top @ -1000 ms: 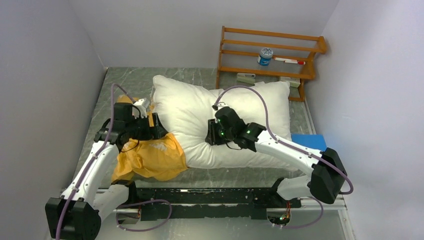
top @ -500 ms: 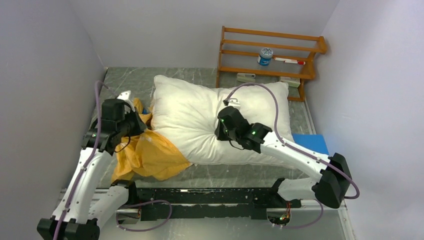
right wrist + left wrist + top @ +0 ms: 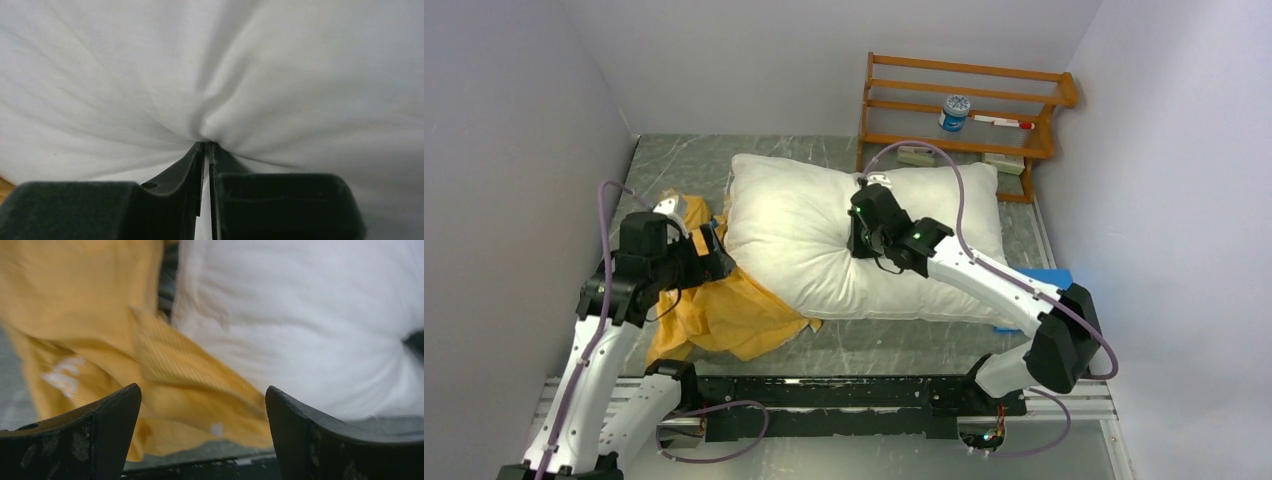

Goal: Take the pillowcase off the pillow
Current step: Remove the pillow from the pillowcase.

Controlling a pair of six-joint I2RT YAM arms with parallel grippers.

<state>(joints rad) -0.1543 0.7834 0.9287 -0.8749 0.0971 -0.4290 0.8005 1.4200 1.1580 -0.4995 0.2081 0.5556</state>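
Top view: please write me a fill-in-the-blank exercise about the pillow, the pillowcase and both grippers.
1. In the top view, the pillowcase lies to the ____ of the pillow.
2. The right gripper has its jaws ____ on the pillow.
3. The left gripper has its jaws ____, holding nothing.
Missing words: left; shut; open.

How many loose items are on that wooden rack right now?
4: jar and pen on the rack's shelf; left block and right block below it. Others may be hidden.
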